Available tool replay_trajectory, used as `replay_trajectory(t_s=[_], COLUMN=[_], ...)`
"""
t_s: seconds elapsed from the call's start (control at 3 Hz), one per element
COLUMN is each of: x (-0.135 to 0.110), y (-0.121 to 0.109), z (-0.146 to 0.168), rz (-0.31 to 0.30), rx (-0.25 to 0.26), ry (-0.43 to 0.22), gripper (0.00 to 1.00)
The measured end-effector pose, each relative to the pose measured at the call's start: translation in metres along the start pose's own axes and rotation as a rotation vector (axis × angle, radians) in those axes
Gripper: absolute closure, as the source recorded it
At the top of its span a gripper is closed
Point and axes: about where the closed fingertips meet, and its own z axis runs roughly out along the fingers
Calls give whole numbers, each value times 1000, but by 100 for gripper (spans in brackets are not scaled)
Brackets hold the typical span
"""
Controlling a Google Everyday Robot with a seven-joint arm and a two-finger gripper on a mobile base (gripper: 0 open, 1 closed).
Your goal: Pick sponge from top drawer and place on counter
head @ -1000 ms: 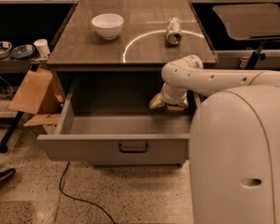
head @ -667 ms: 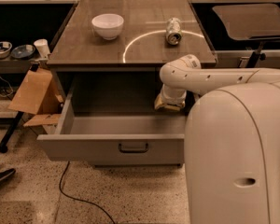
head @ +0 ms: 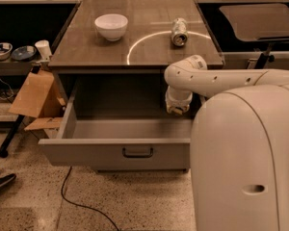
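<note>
The top drawer (head: 101,150) of the grey cabinet is pulled out wide, with its dark bar handle (head: 137,152) at the middle of the front panel. My gripper (head: 177,108) hangs from the white arm inside the drawer at its right side, just below the counter's front edge. The sponge does not show as a distinct thing. The gripper and arm cover that part of the drawer, and the visible drawer floor is bare. The counter (head: 86,49) is glossy dark grey-brown with a thin white arc (head: 134,48).
A white bowl (head: 111,26) and a silvery can (head: 179,32) lying on its side stand on the counter. My white body (head: 245,167) fills the lower right. Cardboard (head: 33,95) leans at the cabinet's left. A side shelf holds dishes (head: 1,51). A cable (head: 72,196) lies on the floor.
The gripper has nearly closed inside the drawer's right side. The drawer, bowl and can have not moved.
</note>
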Motion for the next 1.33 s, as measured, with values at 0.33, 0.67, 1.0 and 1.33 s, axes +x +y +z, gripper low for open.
replay_trajectory(t_s=[0.33, 0.67, 1.0, 1.33], x=[9, 29, 50, 83], y=[-13, -32, -46, -71], z=[-19, -55, -94, -138], rz=[19, 15, -50, -152], rx=[33, 37, 9, -26], ry=[-39, -85, -112, -128], gripper=[100, 100, 100, 100])
